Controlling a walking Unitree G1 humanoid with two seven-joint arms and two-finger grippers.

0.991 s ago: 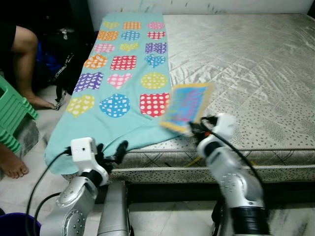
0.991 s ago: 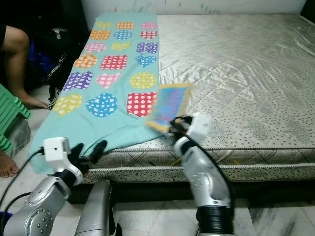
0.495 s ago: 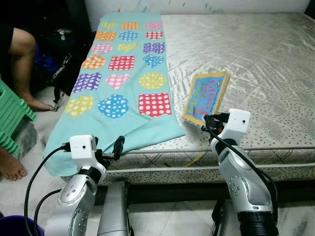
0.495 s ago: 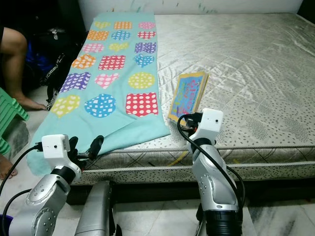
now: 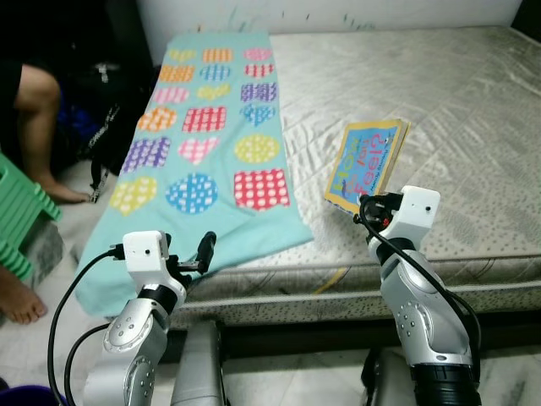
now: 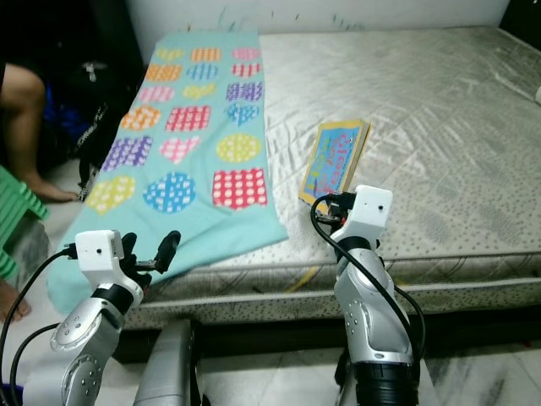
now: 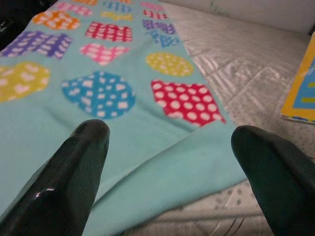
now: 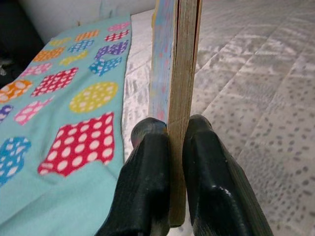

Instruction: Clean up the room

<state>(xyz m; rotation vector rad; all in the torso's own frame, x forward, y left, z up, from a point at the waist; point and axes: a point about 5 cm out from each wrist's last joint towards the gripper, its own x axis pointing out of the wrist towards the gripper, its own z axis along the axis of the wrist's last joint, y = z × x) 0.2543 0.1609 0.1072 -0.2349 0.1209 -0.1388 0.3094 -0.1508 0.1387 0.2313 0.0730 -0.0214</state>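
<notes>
Left eye view: a bare quilted mattress [image 5: 473,110] carries a teal blanket [image 5: 207,144] with coloured hearts and patches along its left side, the near end draping over the edge. The right gripper [image 5: 365,205] holds a yellow-bordered picture book [image 5: 368,162] by its near edge, over the mattress just right of the blanket. The left gripper [image 5: 190,254] hangs in front of the draped blanket end. At far left, a person's bare leg [image 5: 38,127] and foot, a green plastic stool [image 5: 21,216], and a dark bag [image 5: 106,110] on the floor beside the bed. Right eye view: same layout; book [image 6: 336,158] sits between blanket [image 6: 182,135] and the open mattress area, right gripper [image 6: 331,205] at its lower edge. Left wrist view: left gripper's two black fingers [image 7: 74,167] are spread wide apart with nothing between them, blanket [image 7: 98,93] beyond them, a corner of the book [image 7: 301,91] at the frame edge. Right wrist view: right gripper's fingers [image 8: 147,187] are clamped on the book [image 8: 177,59], seen edge-on and upright, one finger on each cover.
</notes>
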